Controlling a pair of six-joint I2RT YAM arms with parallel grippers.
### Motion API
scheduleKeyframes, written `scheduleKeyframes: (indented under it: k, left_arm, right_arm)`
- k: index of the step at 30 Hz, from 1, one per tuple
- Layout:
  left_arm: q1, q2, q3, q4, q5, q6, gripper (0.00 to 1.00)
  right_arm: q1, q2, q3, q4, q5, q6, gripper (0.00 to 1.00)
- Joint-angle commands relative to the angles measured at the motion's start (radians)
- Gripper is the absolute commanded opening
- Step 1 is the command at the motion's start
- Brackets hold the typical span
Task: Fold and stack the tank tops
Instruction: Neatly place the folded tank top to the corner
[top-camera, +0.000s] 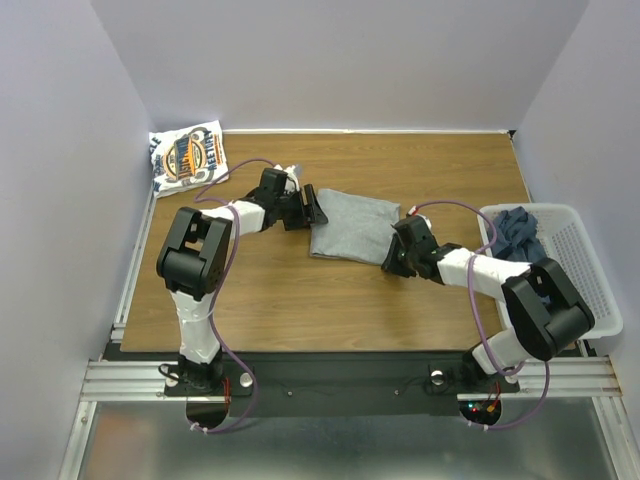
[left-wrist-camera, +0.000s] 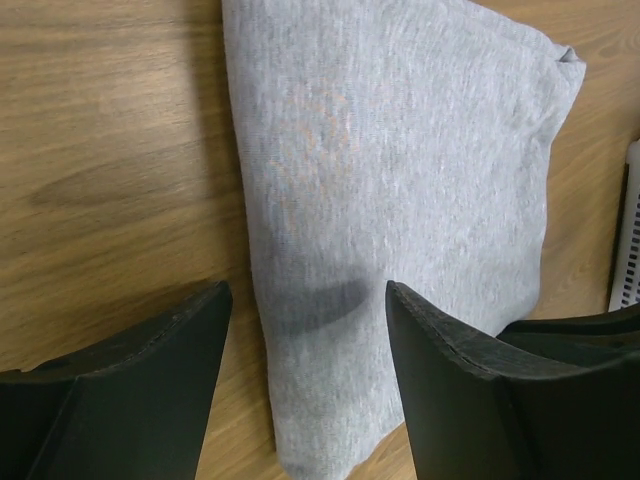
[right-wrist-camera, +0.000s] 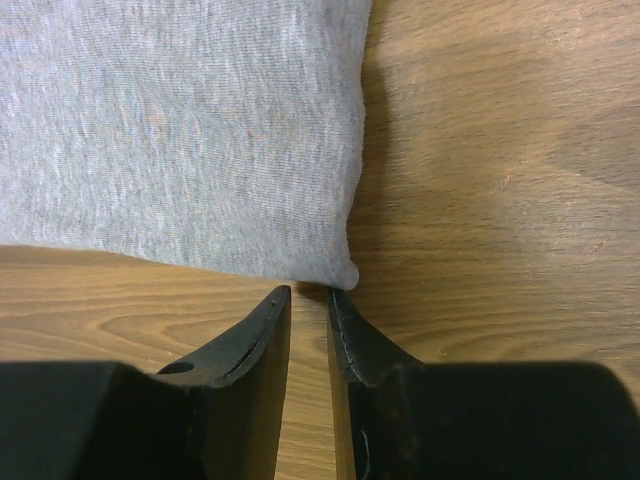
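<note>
My left gripper (left-wrist-camera: 305, 300) gapes wide over the grey tank top (left-wrist-camera: 390, 150); my right gripper (right-wrist-camera: 308, 295) sits nearly closed (empty) at its corner. I'd open it, then pinch every layer.

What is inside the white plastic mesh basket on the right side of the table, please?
Crumpled dark slate-blue cloth lies along the left side of the white plastic mesh basket. How many pieces there are, and anything beneath them, is hidden.
</note>
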Motion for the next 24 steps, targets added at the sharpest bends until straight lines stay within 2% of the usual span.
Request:
scheduleKeyframes:
  k: [1,19,24]
  left_arm:
    - [0.010,0.010,0.014,0.001,0.001,0.022,0.74]
    - [-0.035,0.136,0.023,-0.058,-0.054,0.021,0.67]
    - [-0.057,0.156,0.043,-0.079,-0.086,0.014,0.60]
  right_arm:
    - [-0.002,-0.015,-0.021,0.005,0.024,-0.004,0.27]
    - [-0.007,-0.027,-0.008,0.003,0.010,-0.023,0.27]
    - [-0.009,-0.038,-0.006,0.003,0.007,-0.027,0.27]
